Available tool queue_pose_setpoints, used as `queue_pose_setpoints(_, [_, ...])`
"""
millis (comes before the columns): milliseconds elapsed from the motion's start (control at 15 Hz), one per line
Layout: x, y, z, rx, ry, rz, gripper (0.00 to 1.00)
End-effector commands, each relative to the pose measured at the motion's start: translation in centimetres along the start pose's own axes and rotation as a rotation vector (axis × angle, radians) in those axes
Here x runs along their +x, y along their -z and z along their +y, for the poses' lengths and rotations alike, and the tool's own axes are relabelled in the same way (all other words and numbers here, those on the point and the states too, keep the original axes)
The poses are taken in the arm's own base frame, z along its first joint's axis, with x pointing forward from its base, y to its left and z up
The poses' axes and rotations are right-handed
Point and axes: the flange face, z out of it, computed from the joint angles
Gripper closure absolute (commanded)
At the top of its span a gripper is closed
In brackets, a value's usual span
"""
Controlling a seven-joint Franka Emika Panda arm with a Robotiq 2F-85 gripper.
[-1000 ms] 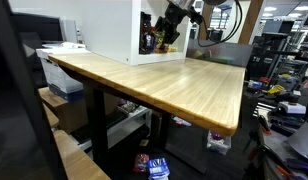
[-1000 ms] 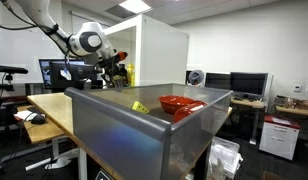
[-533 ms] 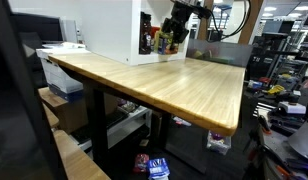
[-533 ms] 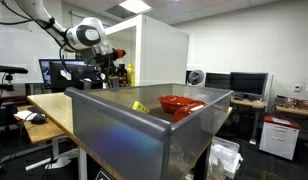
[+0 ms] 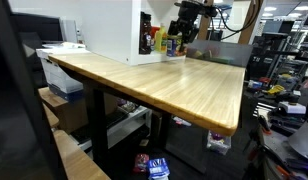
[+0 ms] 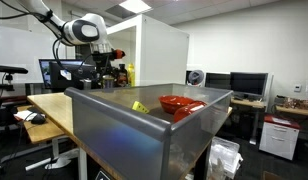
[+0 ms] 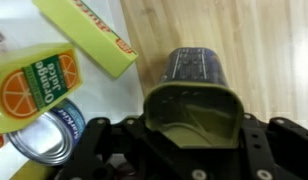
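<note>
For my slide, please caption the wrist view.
Gripper holds a dark container over a wooden table, near a juice carton, tin can and yellow box.

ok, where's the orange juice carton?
Wrist view, left edge: the orange juice carton lies below the yellow box, above the tin can, left of the dark container.

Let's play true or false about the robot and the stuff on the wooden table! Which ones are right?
1. The gripper holds a dark container. True.
2. The juice carton has an orange pictured on it. True.
3. The table is made of glass. False: it is wood.
4. The bowl in the grey bin is blue. False: it is red.
5. A silver can is right beside the juice carton. True.
</note>
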Motion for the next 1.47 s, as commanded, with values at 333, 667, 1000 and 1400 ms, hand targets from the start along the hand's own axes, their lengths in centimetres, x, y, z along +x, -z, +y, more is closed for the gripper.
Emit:
queue_pose_setpoints(333, [-5.4,2.3,-2.6,0.1,0.098,0.05,0.67])
queue_pose_setpoints(667, [-7.5,2.5,-3.1,0.076,0.06,0.062,0.67])
queue_pose_setpoints(1000, [-9.4,2.7,-3.3,0.064,0.02,0.06,0.67])
queue_pose_setpoints(1400, [-11.0,2.9,-2.8,0.026,-0.026,0.064,0.67])
